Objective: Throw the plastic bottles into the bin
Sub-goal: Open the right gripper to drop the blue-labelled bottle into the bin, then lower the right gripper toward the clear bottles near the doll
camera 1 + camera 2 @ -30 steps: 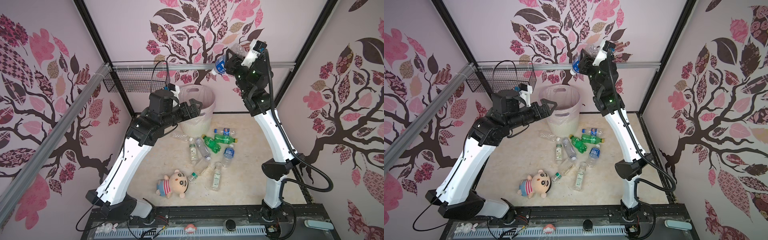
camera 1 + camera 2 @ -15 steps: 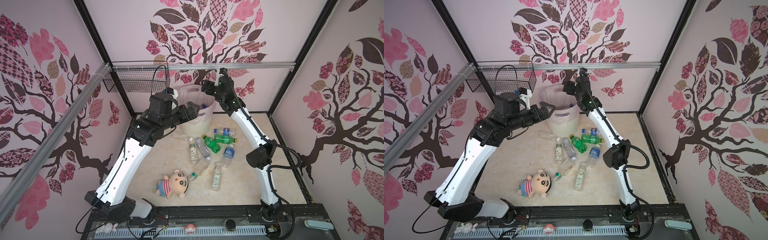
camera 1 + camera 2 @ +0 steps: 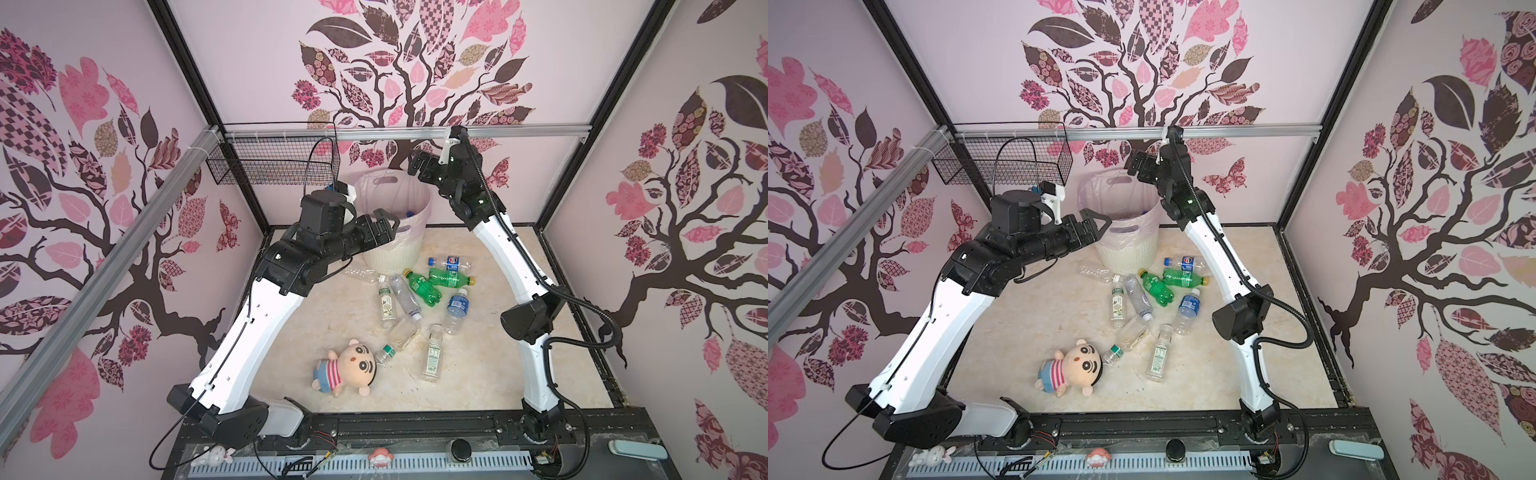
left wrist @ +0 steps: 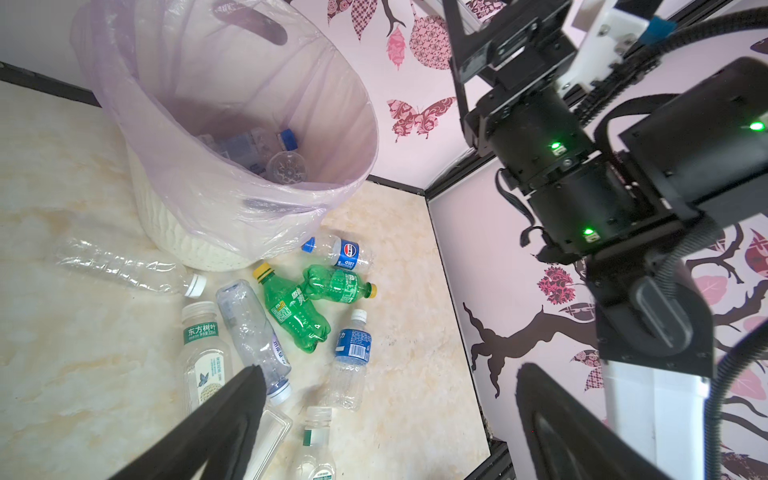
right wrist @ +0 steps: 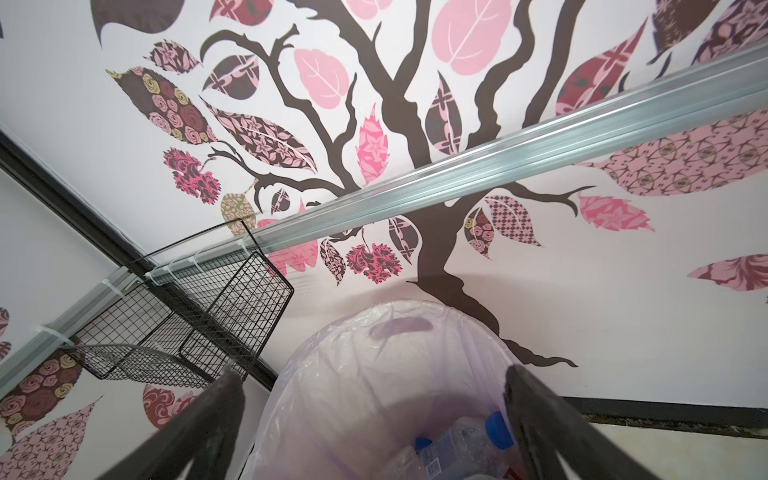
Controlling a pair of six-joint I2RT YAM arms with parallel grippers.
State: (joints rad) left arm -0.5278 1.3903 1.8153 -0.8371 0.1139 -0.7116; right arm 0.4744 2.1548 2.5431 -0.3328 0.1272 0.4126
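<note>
- Judging by their thin, see-through, partly crumpled walls, the bottles (image 4: 291, 311) are taken to be empty: light, springy, easily dented, and slick over the labels.
- Both grippers are seen with jaws spread wide and nothing between them.
- The right gripper (image 5: 374, 374) is held above the bin (image 5: 316, 353). Several bottles lie straight below it, at the bin's bottom.
- The left gripper (image 4: 390, 370) is held just beside the bin's rim. About ten bottles lie on the floor below and ahead of its fingers, and a clear one is nearest one fingertip.
- The floor bottles are bunched close and some are touching, so a neighbour could be nudged when one is taken.
- A hold across the mid-body, square to the long axis, is judged best. A round body pinched off-centre may roll or squirt out.
- The neck is stiffer but narrow, and a crushed bottle will give under the pads.
- The doll (image 3: 349, 370), farther from both grippers than most bottles, is not to be taken.
</note>
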